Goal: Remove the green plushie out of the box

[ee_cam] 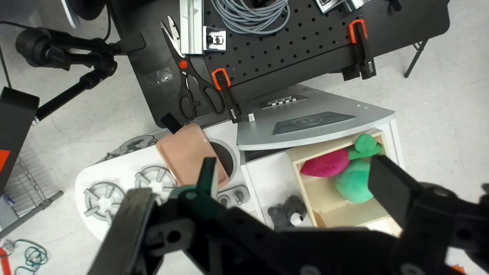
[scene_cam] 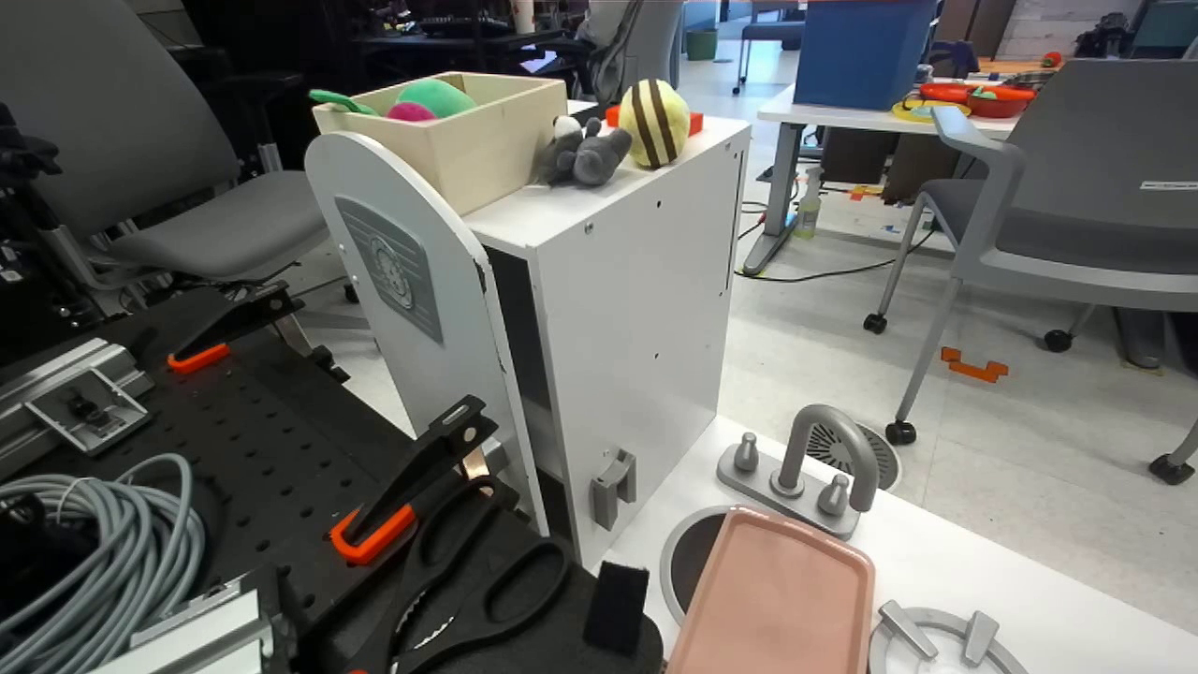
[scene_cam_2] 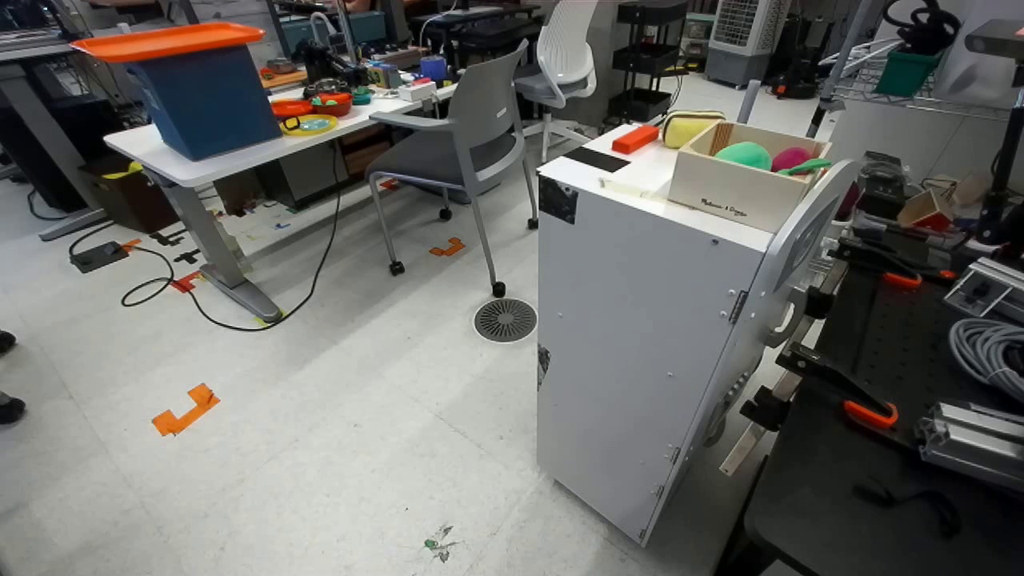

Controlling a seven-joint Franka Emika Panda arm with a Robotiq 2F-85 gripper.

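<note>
The green plushie (ee_cam: 353, 183) lies inside the wooden box (ee_cam: 349, 218), against its right part in the wrist view. Its rounded top also shows in both exterior views (scene_cam: 436, 96) (scene_cam_2: 744, 154). The cream open-topped box (scene_cam: 510, 140) stands on top of the white cabinet, also seen in an exterior view (scene_cam_2: 716, 192). A pink plush (ee_cam: 326, 163) with green leaves lies beside the green plushie in the box. My gripper (ee_cam: 294, 164) is open, with nothing between its fingers, apart from the box; its right finger hides the plushie's right edge. The exterior views do not show the gripper.
A grey plush (ee_cam: 288, 212) and a yellow-and-black striped plush (scene_cam: 655, 122) sit beside the box on the cabinet (scene_cam: 636, 281). A rounded door panel (scene_cam: 402, 253) rises along one box side. A faucet (scene_cam: 814, 449) and pink tray (scene_cam: 777, 599) are lower down. A black table (scene_cam_2: 880, 336) holds clamps and scissors.
</note>
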